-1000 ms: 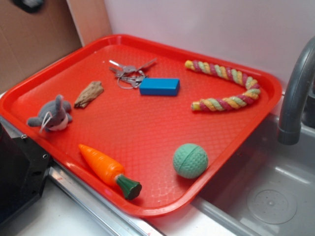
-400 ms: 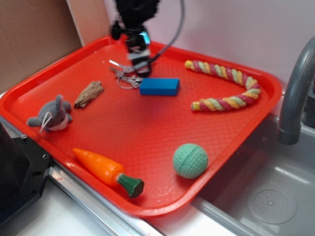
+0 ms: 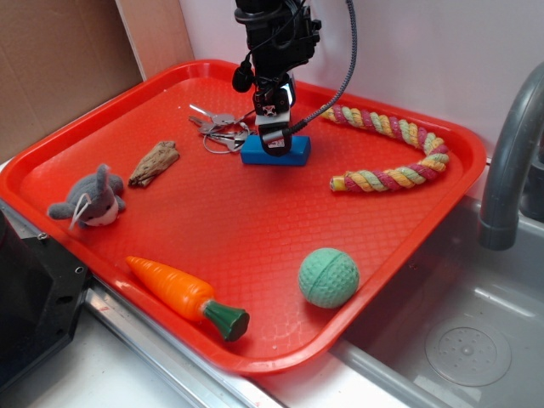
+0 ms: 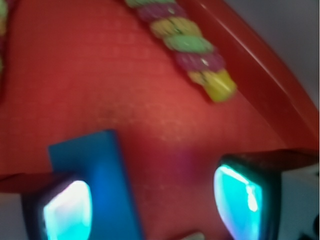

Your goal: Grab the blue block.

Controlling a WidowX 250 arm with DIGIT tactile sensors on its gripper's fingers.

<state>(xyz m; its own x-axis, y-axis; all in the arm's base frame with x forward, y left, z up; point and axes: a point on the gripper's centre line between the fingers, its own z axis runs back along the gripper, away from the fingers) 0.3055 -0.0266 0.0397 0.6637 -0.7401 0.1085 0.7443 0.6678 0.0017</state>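
The blue block (image 3: 293, 150) lies on the red tray (image 3: 212, 221), at the back middle, beside a bunch of keys (image 3: 217, 129). My gripper (image 3: 274, 143) hangs straight down over the block, its tips at the block's top. In the wrist view the blue block (image 4: 102, 175) lies lengthwise between the jaws, close against the left finger (image 4: 65, 210). The right finger (image 4: 240, 200) stands well apart from it, with bare tray between. The gripper (image 4: 152, 205) is open.
A twisted rope toy (image 3: 399, 153) curves just right of the block, also seen as the rope toy (image 4: 185, 42) in the wrist view. On the tray are a wood chip (image 3: 154, 162), a grey plush (image 3: 89, 201), a carrot (image 3: 183, 293) and a green ball (image 3: 328, 277). A sink faucet (image 3: 510, 161) stands right.
The arm has come in from the back left and dropped down over the blue block. The carrot shifted slightly a second ago and has lain still since.
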